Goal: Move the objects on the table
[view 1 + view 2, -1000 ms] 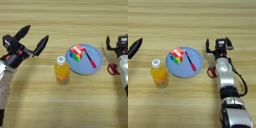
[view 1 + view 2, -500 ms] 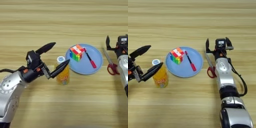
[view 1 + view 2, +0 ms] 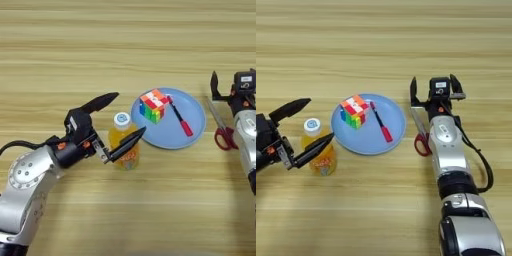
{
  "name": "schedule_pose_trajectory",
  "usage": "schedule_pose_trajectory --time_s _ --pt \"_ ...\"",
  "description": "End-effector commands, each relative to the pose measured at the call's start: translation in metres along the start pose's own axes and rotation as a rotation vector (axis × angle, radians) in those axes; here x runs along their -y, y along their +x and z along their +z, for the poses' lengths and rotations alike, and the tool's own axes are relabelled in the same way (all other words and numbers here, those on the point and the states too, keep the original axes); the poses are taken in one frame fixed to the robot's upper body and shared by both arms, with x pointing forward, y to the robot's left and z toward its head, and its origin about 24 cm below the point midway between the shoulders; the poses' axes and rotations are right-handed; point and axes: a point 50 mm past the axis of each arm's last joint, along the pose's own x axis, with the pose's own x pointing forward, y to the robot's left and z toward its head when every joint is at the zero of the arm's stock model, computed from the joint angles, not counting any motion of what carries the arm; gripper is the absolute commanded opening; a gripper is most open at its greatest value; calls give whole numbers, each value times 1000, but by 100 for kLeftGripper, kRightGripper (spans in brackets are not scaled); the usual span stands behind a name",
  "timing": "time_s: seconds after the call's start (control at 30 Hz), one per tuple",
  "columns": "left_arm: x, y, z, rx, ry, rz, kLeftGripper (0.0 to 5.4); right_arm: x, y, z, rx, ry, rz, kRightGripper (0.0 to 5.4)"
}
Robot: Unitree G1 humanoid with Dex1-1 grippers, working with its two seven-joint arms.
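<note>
Reaching in from the left: left gripper [image 3: 121,119], fingers spread wide either side of the juice bottle [image 3: 124,142], not yet pinching it. Bottle upright on the table [image 3: 125,45], just left of the blue plate [image 3: 192,137] bearing cube [image 3: 154,105] and pen [image 3: 179,117]. Right gripper [image 3: 436,89] parked near scissors [image 3: 421,136], fingers apart. Likely next: closing squarely on the bottle's body, then lifting without tipping.
</note>
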Motion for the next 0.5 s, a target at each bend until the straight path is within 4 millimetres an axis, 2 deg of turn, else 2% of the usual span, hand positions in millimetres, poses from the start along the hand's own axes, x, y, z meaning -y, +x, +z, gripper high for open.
schedule_pose_trajectory --time_s 0.03,0.5 --pt "-3 5 -14 -51 9 19 540 -5 4 8 34 6 9 537" --pt "9 10 -34 -109 -15 -13 540 -6 4 8 36 12 10 537"
